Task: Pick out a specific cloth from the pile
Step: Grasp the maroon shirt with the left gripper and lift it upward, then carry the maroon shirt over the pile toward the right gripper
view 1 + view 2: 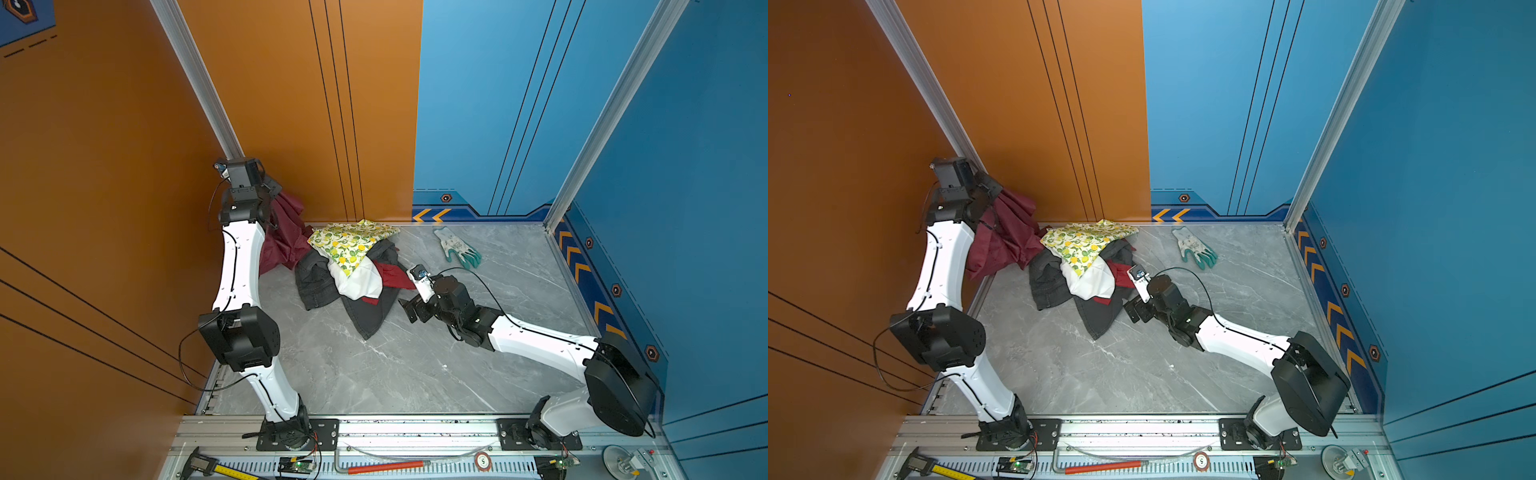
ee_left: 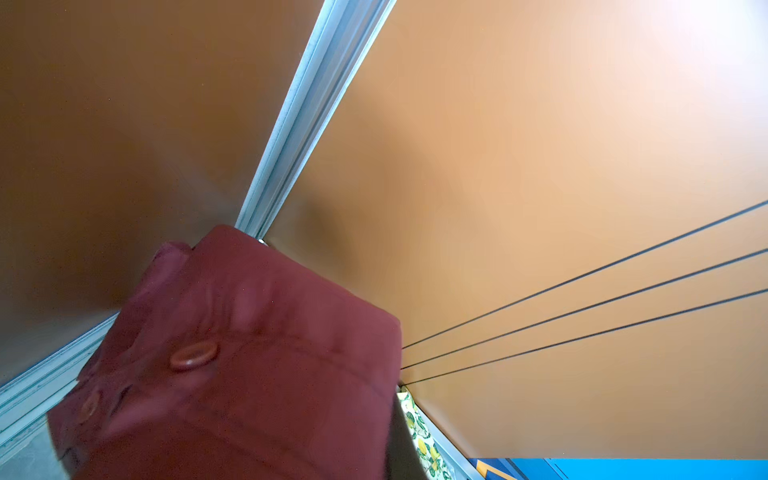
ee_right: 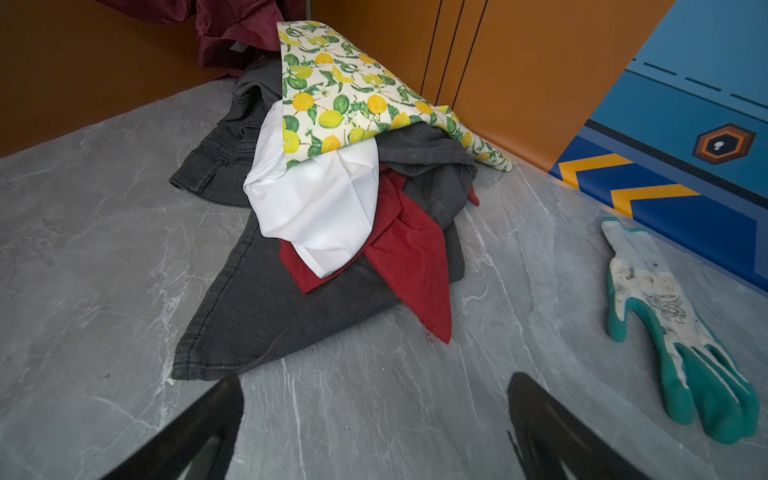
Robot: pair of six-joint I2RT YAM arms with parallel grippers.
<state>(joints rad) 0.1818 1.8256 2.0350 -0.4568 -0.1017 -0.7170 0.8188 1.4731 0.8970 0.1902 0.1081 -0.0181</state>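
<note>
Left gripper (image 1: 272,190) is clamped tight on the maroon cloth (image 1: 284,237), holding it high by the orange wall (image 1: 104,166), the fabric hanging just beside the pile (image 1: 353,270). Right gripper (image 3: 376,380) hovers low with jaws spread wide and empty, just short of that pile.

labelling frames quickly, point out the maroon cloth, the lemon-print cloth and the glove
maroon cloth (image 1: 1009,241), in a top view, hanging folds
lemon-print cloth (image 3: 332,95), right wrist view, printed top face
glove (image 1: 457,247), in a top view, middle
</note>
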